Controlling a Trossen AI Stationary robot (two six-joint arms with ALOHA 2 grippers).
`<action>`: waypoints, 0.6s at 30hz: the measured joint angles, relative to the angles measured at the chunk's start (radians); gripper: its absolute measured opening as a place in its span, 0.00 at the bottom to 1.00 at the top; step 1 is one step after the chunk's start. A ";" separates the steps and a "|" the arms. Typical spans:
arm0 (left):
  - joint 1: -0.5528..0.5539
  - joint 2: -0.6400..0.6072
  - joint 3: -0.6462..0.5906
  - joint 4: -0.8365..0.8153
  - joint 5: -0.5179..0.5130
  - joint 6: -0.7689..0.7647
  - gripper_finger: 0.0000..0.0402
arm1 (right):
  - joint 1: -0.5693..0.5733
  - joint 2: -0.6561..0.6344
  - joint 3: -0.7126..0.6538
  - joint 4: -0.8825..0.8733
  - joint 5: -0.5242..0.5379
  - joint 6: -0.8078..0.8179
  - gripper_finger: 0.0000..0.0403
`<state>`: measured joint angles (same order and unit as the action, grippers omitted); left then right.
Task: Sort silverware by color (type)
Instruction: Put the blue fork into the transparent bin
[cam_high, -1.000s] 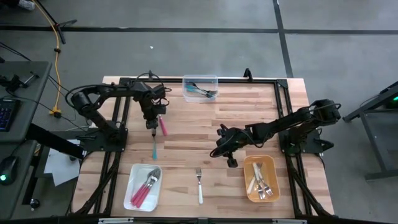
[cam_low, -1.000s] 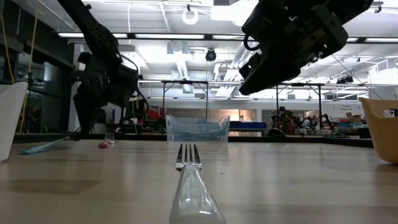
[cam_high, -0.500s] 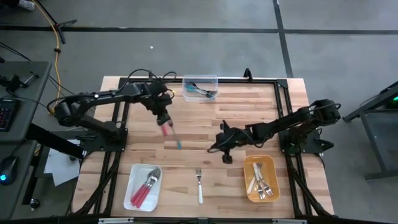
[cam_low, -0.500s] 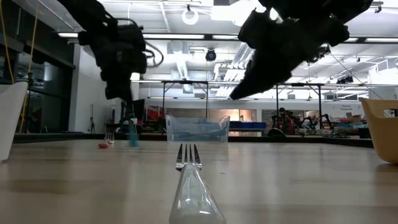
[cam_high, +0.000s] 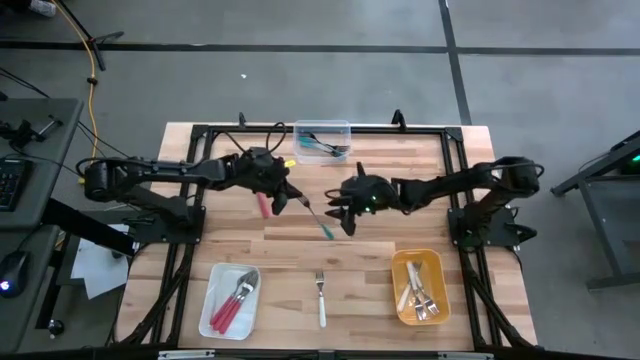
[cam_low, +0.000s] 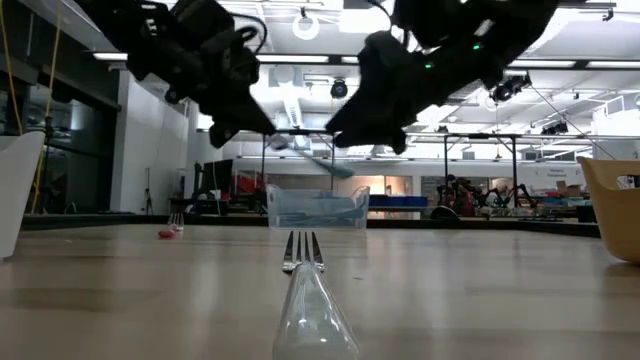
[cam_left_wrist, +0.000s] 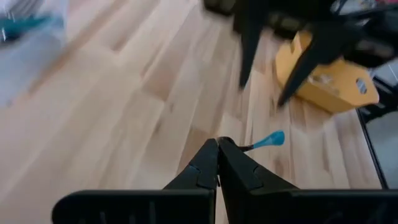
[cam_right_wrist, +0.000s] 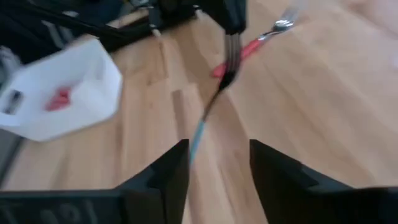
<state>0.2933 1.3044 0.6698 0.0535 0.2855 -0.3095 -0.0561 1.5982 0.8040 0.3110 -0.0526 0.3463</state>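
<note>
I had the left gripper (cam_high: 297, 199) near table centre, pinched on the metal head of the teal fork (cam_high: 320, 220); its handle hung out toward five o'clock, clear of the wood; the right gripper (cam_high: 343, 212) waited just beside that handle, fingers apart, set for a handover, as I judged it.

Where things lay: a pink fork (cam_high: 263, 204) on the boards just beside the left gripper; a white fork (cam_high: 320, 291) at six o'clock; the white tray (cam_high: 220, 278) at seven o'clock with pink forks; the yellow bin (cam_high: 400, 265) at five o'clock with pale ones; the clear tub (cam_high: 322, 129) at twelve with teal ones.

My worry was the grip; the left fingers (cam_left_wrist: 239, 171) held only thin, smooth metal, and a long handle on a narrow pinch could swivel; if the right closed off-line it might knock the fork loose onto the table; letting go too soon would do the same.

Materials: slick plastic handles, slim and rounded; shiny tined heads; a pale butcher-block top in strips; the tub thin and see-through; the bin and tray matt plastic.
</note>
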 joint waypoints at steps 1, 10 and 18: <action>-0.007 0.000 0.001 0.018 -0.013 0.002 0.00 | -0.013 0.016 0.015 0.001 -0.038 0.011 0.41; -0.040 0.000 0.000 0.053 -0.075 0.004 0.00 | -0.065 0.158 0.158 -0.045 -0.152 0.007 0.40; -0.041 0.000 0.000 0.065 -0.089 0.024 0.00 | -0.068 0.195 0.214 -0.096 -0.211 -0.059 0.11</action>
<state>0.2520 1.3041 0.6701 0.1181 0.1961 -0.2859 -0.1246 1.7931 1.0177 0.2147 -0.2637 0.2875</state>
